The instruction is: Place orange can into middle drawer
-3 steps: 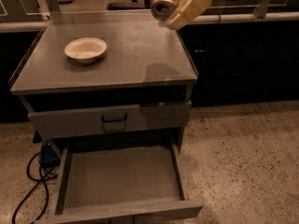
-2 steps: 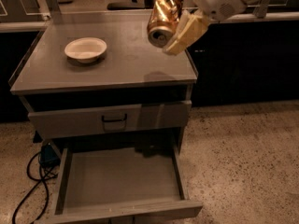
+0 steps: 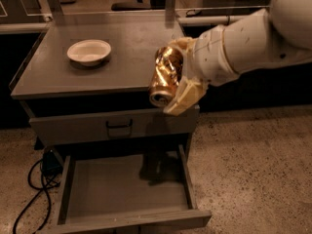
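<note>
- The gripper (image 3: 181, 73) has its jaws clenched on the orange can (image 3: 165, 77), which is tilted with its rim downward.
- The middle drawer (image 3: 122, 191) lies open below the jaws, apparently ready to receive the can.
- A white bowl (image 3: 89, 51) sits well left of the jaws.

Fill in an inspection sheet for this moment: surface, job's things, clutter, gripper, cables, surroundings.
Surface: grey cabinet top, flat, mostly bare.
Job's things: orange can, dented, held tilted in the air above the cabinet's front right corner; middle drawer pulled open below, nothing seen inside it.
Clutter: white bowl upright on the cabinet top, toward its rear left.
Gripper: gripper closed on the orange can, one finger above it and one below, not yet over the drawer's middle.
Cables: black cable looping on the floor left of the open drawer.
Surroundings: closed drawer front with a black handle above the open one; speckled floor.
</note>
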Available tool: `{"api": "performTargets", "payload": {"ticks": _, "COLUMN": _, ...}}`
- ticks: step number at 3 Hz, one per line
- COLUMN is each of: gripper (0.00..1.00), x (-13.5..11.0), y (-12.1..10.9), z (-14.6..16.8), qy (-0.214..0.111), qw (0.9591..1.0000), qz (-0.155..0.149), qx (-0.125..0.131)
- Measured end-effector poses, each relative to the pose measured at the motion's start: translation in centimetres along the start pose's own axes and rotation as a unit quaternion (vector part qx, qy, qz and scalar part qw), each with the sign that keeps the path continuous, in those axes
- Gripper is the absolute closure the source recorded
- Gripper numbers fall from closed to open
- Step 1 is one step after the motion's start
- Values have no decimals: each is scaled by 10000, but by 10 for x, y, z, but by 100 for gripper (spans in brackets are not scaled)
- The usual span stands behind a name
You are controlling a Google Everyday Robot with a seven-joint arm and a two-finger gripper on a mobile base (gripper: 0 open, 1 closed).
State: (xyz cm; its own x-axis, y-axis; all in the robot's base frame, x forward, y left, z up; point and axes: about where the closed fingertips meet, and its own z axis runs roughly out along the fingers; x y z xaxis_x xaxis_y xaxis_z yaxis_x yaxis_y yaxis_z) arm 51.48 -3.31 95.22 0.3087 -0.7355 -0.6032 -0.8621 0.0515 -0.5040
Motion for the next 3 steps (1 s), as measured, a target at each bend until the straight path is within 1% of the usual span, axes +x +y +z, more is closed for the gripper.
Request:
{"api": "performTargets", "payload": {"ticks": 1, "gripper": 100, "x": 33, "y": 17, "z": 19, "qy": 169, "qw": 9991, "qz": 287, "qx": 259}}
{"api": "performTargets", "payload": {"ticks": 2, "gripper": 100, "x": 39, "y": 10, "z": 21, "qy": 220, "qw": 9979, "qz": 319, "qx": 520}}
{"api": "performTargets", "payload": {"ticks": 3, "gripper": 100, "x": 39, "y": 10, "z": 21, "qy": 219, "qw": 9979, "qz": 320, "qx": 519}}
